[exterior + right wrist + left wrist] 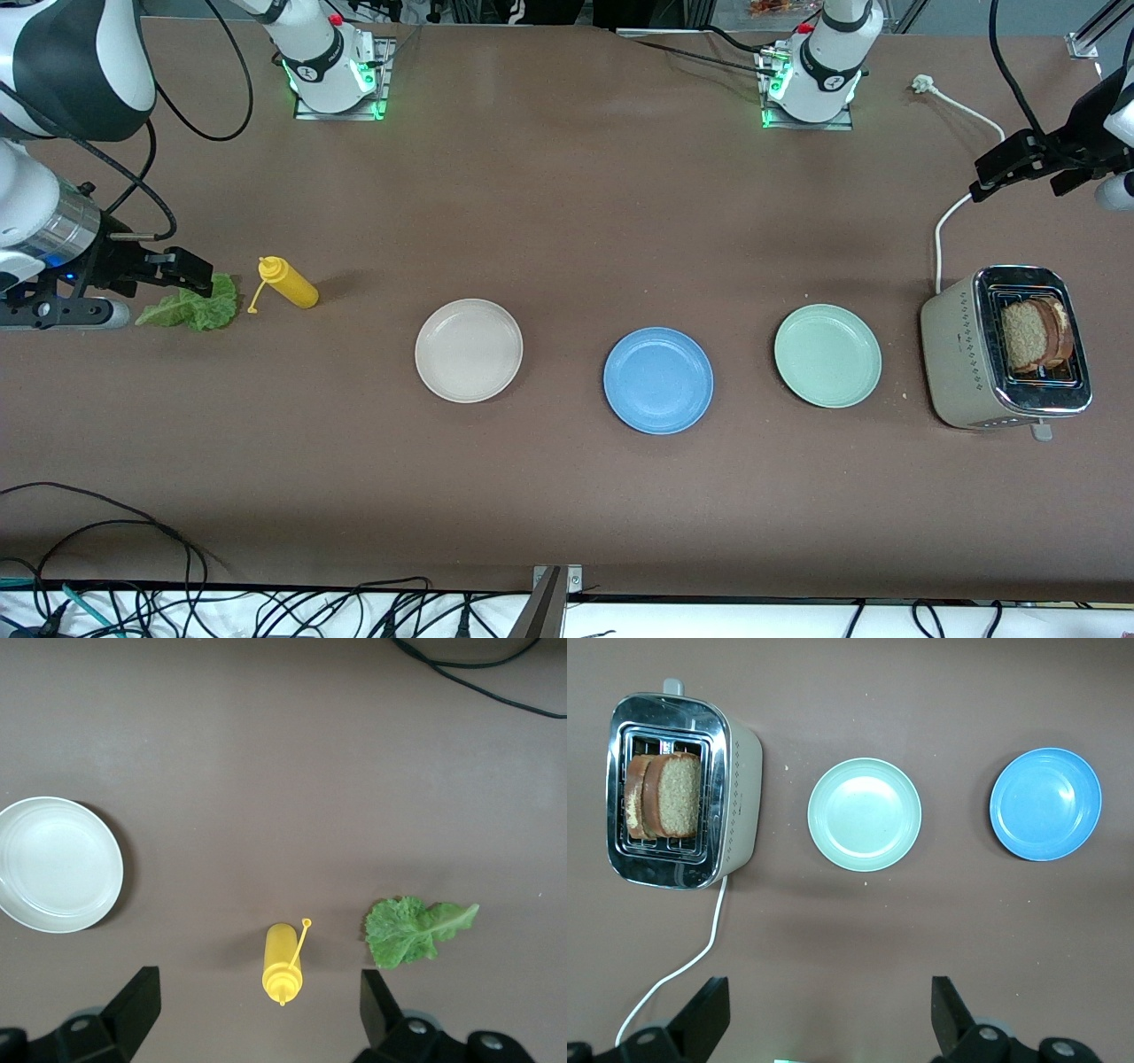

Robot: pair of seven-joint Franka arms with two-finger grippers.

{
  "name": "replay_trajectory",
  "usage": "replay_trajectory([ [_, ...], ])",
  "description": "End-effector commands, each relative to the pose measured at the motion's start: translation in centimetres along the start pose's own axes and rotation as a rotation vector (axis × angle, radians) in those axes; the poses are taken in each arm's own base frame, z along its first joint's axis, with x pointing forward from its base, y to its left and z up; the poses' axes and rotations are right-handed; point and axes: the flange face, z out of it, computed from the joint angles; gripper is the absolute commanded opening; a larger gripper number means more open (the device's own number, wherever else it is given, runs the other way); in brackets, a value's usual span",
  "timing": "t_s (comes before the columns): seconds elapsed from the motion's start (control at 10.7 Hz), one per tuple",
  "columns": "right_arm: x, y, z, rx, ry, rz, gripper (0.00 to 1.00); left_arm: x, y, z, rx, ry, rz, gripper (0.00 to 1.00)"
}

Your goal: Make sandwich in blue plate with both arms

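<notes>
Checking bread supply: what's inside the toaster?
Two brown bread slices stand on edge together in the toaster slot. Their upper parts show; the lower parts and the slot bottom are hidden.

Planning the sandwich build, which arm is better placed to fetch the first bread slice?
The left arm. Its open left claw hangs over the table beside the toaster holding the bread slices; the right claw is above the lettuce.

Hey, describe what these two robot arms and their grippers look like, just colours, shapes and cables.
Both arms are glossy white with black joint sections. Each round base glows green at the bottom and the right one carries a small red cap. The right arm has a silver metal wrist band with a blue light. The right gripper and left gripper are black, with two blocky fingers. Black cables loop along the arms.
</notes>
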Motion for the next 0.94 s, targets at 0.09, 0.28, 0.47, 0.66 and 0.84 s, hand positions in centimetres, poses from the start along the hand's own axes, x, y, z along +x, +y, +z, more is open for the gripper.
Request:
replay_trajectory([
  [0.09, -0.49, -0.07, -0.47, 0.004, 0.011, 0.000, 1.00, 0.14, -0.35, -0.64, 0.018, -0.002, 0.015, 1.00],
  [0.28, -0.49, -0.05, -0.47, 0.002, 0.011, 0.001, 1.00, 0.12, -0.19, -0.64, 0.019, -0.002, 0.018, 1.00],
  [0.47, -0.45, -0.04, -0.50, 0.001, 0.014, -0.001, 1.00, 0.12, -0.35, -0.63, 0.019, -0.003, 0.015, 1.00],
  [0.66, -0.45, -0.05, -0.50, 0.002, 0.014, 0.007, 1.00, 0.15, -0.60, -0.63, 0.018, -0.003, 0.011, 1.00],
  [0.84, -0.55, -0.15, -0.17, 0.002, 0.003, 0.012, 1.00, 0.14, -0.52, -0.63, 0.019, -0.003, 0.012, 1.00],
])
